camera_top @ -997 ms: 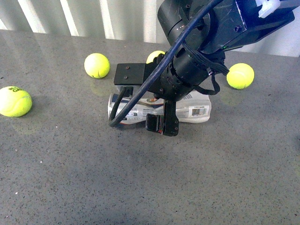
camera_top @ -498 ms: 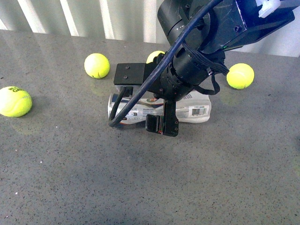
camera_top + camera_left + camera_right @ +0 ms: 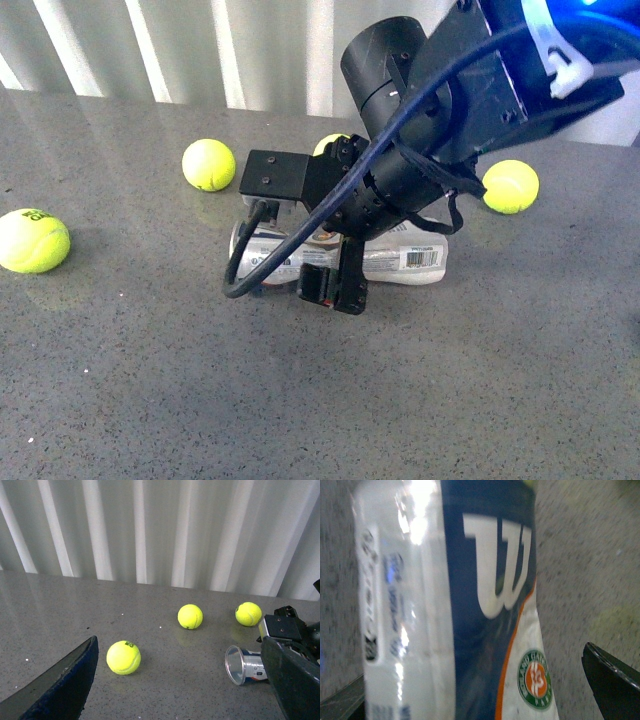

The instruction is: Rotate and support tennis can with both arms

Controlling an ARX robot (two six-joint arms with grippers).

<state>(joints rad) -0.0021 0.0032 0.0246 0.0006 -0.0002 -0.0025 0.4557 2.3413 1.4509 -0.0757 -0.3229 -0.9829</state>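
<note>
Clear plastic tennis can lies on the grey counter, our right tool spread astride it. We should lift that tool away from the can; our left tool, also spread, hangs empty.

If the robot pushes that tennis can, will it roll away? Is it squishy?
Probably it rolls: the tennis can is a round tube lying sideways on the smooth table. Likely light, since its open end looks empty and tennis balls lie loose outside. Its thin clear plastic might crumple under a hard squeeze.
</note>
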